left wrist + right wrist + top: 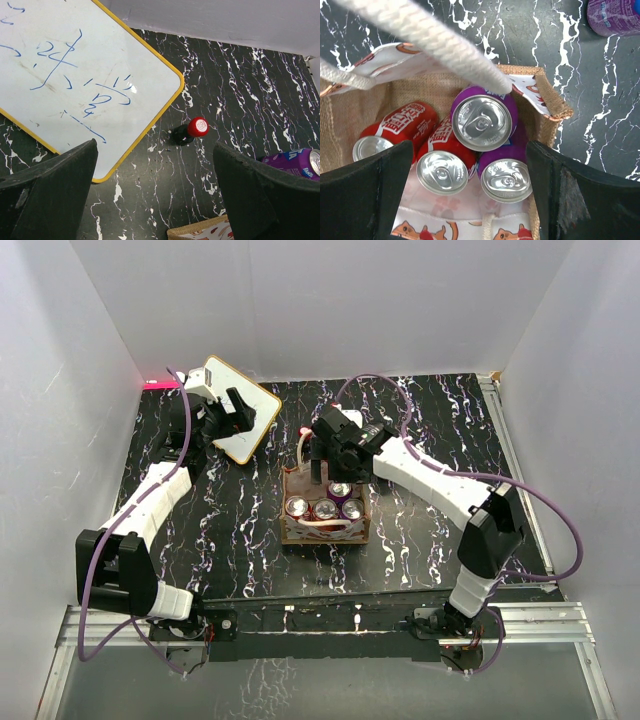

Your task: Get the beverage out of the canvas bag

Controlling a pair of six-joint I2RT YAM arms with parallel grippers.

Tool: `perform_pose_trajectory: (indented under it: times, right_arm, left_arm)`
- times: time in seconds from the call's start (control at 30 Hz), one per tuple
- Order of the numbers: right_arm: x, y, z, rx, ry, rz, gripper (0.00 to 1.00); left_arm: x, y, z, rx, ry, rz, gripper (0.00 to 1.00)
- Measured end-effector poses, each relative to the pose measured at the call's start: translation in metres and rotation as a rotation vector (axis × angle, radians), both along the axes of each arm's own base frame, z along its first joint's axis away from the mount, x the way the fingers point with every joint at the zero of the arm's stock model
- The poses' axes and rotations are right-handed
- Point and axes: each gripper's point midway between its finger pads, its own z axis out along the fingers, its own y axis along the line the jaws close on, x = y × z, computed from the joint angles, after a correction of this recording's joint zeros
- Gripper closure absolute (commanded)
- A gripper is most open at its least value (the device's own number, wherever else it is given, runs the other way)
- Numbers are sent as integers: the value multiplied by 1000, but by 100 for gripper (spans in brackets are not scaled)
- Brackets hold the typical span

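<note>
The right claw (pixel 469 155) hangs spread wide over the open canvas bag (pixel 420 87), one finger on each side of the cans, gripping nothing. Between the fingers a purple can (pixel 482 122) stands upright with its long axis vertical. Its silver lid and pull tab face straight up, and it sits higher than its neighbours. Packed against it are a second purple can (pixel 506 180) and two red cans (pixel 442 170), all lids up, the leftmost red one leaning. A thick white rope handle (pixel 435 45) crosses above the bag's mouth and over the far edge of the raised can. The bag stands at the middle of the counter (pixel 430 540). Just beyond it a loose purple can (pixel 292 162) stands upright. Toward the far-left corner the left claw (pixel 155 170) is also spread and empty, above a yellow-edged whiteboard (pixel 100 75) and a red-capped bottle (pixel 192 131).
</note>
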Motion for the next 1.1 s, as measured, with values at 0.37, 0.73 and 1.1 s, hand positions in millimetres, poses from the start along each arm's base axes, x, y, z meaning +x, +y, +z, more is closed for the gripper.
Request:
perform_pose_trajectory:
  times: [0.37, 0.73, 1.1]
  right_arm:
    - [11, 6, -38, -39, 41, -106, 2]
    - [16, 1, -46, -67, 23, -151, 2]
    - [16, 0, -62, -89, 33, -159, 8]
  left_arm:
    - [0, 0, 0, 0, 0, 0, 3]
    - [0, 0, 0, 0, 0, 0, 3]
    - [0, 0, 0, 0, 0, 0, 3]
